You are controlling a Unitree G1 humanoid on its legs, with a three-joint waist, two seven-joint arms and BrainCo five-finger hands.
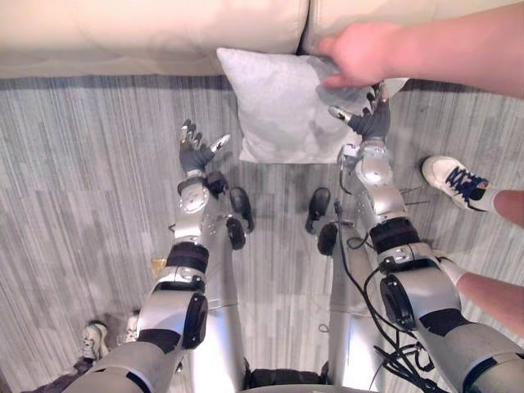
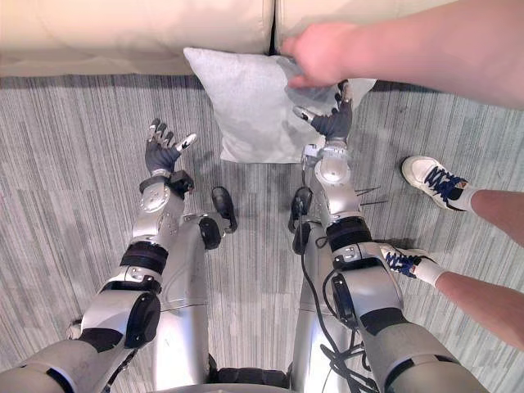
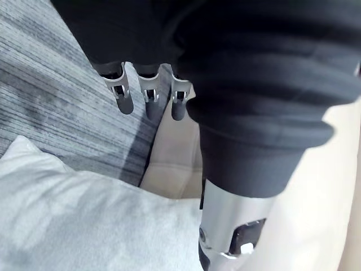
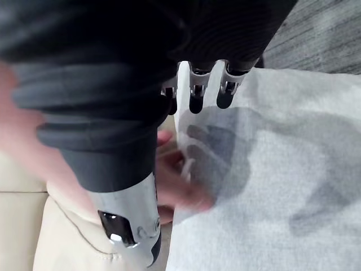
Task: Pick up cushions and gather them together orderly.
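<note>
1 grey cushion (image 1: 278, 106) stands on the floor (image 1: 82, 205), propped against the cream sofa (image 1: 147, 33). 1 person's hand (image 1: 356, 53) pinches its upper corner, probably steadying it for the robot. The right hand (image 1: 370, 119) hovers over that side, fingers spread, gripping nothing. The left hand (image 1: 195, 151) is just beside the cushion, fingers also spread, so the 2 hands look set to flank it

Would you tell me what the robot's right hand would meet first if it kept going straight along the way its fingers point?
Most likely the grey cushion, just ahead of the open right hand. A person's hand gripping that cushion lies just beyond, though depth is unclear.
</note>
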